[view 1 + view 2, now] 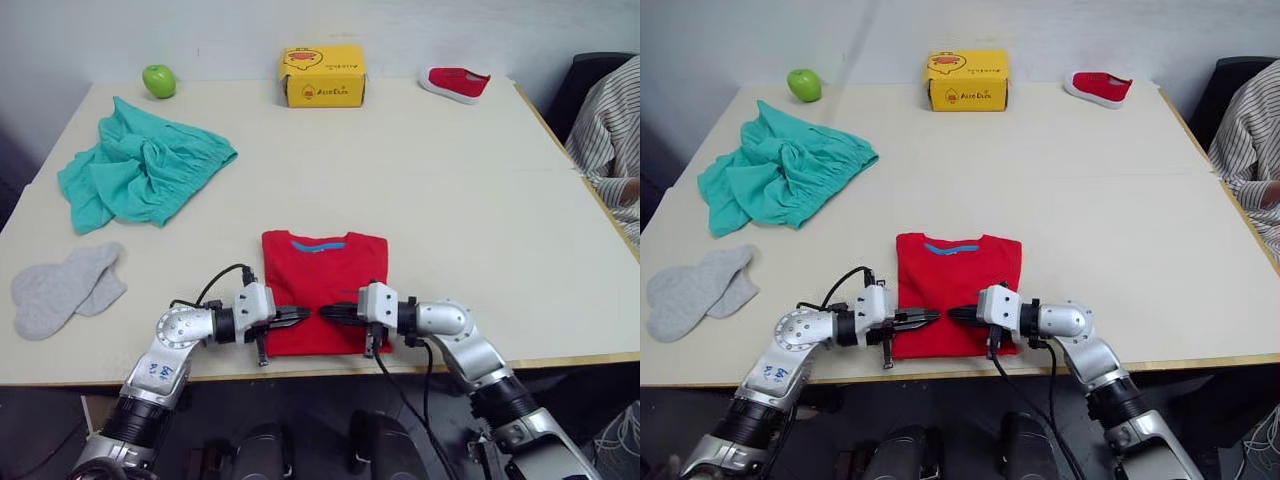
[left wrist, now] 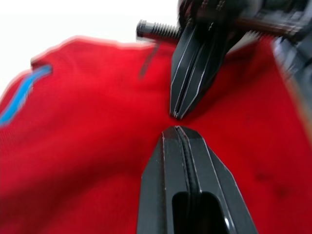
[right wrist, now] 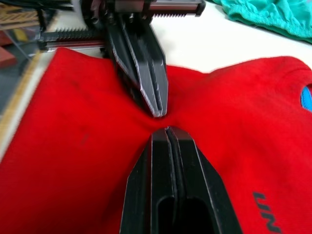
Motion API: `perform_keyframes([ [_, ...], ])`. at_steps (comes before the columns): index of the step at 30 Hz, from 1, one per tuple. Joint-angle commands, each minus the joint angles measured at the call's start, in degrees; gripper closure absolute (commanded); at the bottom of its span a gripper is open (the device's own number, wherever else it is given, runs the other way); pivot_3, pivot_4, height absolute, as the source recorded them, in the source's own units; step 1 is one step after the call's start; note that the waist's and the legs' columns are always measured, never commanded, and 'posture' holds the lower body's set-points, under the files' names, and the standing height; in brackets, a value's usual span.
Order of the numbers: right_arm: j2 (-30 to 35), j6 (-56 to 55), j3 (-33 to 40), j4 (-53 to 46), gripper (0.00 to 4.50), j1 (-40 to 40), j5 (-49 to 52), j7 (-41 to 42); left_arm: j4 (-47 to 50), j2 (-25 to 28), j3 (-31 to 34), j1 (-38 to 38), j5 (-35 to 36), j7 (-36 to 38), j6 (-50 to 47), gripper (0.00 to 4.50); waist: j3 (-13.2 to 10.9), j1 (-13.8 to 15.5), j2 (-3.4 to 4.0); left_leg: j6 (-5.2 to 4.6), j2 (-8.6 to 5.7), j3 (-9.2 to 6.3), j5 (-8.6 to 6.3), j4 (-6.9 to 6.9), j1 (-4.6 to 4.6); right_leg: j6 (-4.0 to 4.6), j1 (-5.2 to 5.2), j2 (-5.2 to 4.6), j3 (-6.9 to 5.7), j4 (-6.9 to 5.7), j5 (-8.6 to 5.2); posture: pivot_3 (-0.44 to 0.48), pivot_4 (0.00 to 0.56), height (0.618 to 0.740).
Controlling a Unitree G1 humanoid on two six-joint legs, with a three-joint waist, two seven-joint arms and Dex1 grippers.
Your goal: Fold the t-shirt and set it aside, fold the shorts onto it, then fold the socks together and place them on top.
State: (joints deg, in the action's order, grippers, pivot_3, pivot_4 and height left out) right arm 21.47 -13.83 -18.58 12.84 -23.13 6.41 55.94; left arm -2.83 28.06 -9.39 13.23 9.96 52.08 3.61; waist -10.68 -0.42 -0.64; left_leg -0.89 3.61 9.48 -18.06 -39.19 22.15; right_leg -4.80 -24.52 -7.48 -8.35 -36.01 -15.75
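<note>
The red t-shirt [image 1: 325,280] lies folded into a rectangle near the table's front edge, blue collar band away from me. My left gripper [image 1: 302,316] and right gripper [image 1: 328,313] point at each other over the shirt's lower middle, tips almost touching and resting on the cloth. Both are shut, and in the wrist views no cloth shows between the fingers [image 2: 176,146] [image 3: 167,146]. The teal shorts [image 1: 145,170] lie crumpled at the far left. The grey socks [image 1: 65,288] lie overlapping at the left edge.
A green apple [image 1: 159,80], a yellow box [image 1: 322,76] and a small red shoe [image 1: 455,83] stand along the table's far side. A person in a striped sleeve [image 1: 610,140] sits at the right edge. Bare table [image 1: 480,220] stretches to the shirt's right.
</note>
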Motion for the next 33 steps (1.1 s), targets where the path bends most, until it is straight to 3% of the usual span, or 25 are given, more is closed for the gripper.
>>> perform_keyframes([
  [1,-0.1,-1.2,4.1,5.8,4.48,-2.9,-1.4,-4.2,1.0,0.3,0.0,-0.4,-2.7,-3.0,-1.7,4.50,0.0,-0.1,-0.03,-0.02,0.00,0.01,0.01,0.00,-0.03,-0.01,0.01,0.00,0.03,0.00,0.01,0.000,0.150,0.740],
  [11,-2.2,-0.6,12.9,32.5,4.48,-16.0,-1.5,-15.5,3.1,2.8,0.5,-3.2,-1.8,-1.9,-4.0,4.50,0.4,-1.2,0.07,-0.01,0.03,0.12,0.03,0.04,-0.23,0.01,0.03,-0.01,0.25,-0.05,0.00,0.000,0.150,0.740],
  [16,-2.6,-3.3,17.1,38.5,4.48,-20.4,0.5,-15.3,3.4,2.1,2.6,-3.2,2.1,-0.3,-3.1,4.50,0.5,-1.3,0.09,-0.02,0.03,0.22,0.03,0.05,-0.30,0.01,0.04,0.00,0.39,-0.07,0.00,0.000,0.150,0.740],
  [22,-4.8,-3.6,16.9,25.6,4.48,-17.1,5.7,-5.9,3.4,-0.2,7.3,-0.7,10.1,1.2,-5.2,4.50,0.5,-1.4,0.13,-0.01,0.07,0.32,0.02,0.14,-0.26,0.00,-0.04,0.01,0.57,-0.21,0.00,0.000,0.150,0.740],
  [27,-7.8,2.1,9.7,6.6,4.48,-5.6,5.7,-3.1,-2.4,-1.4,5.8,6.1,5.6,-0.6,-4.3,4.50,0.5,-1.2,0.12,0.01,0.05,0.27,-0.01,0.15,-0.24,0.00,-0.02,0.04,0.54,-0.19,0.00,0.000,0.150,0.740],
  [33,-8.6,3.9,6.9,3.3,4.48,1.6,3.3,-5.3,-16.6,-3.0,6.8,14.8,-1.0,-8.9,-2.4,4.50,0.5,-1.1,0.10,-0.07,0.00,0.32,-0.04,0.11,-0.19,-0.10,-0.03,0.06,0.45,-0.06,0.05,0.000,0.150,0.740],
])
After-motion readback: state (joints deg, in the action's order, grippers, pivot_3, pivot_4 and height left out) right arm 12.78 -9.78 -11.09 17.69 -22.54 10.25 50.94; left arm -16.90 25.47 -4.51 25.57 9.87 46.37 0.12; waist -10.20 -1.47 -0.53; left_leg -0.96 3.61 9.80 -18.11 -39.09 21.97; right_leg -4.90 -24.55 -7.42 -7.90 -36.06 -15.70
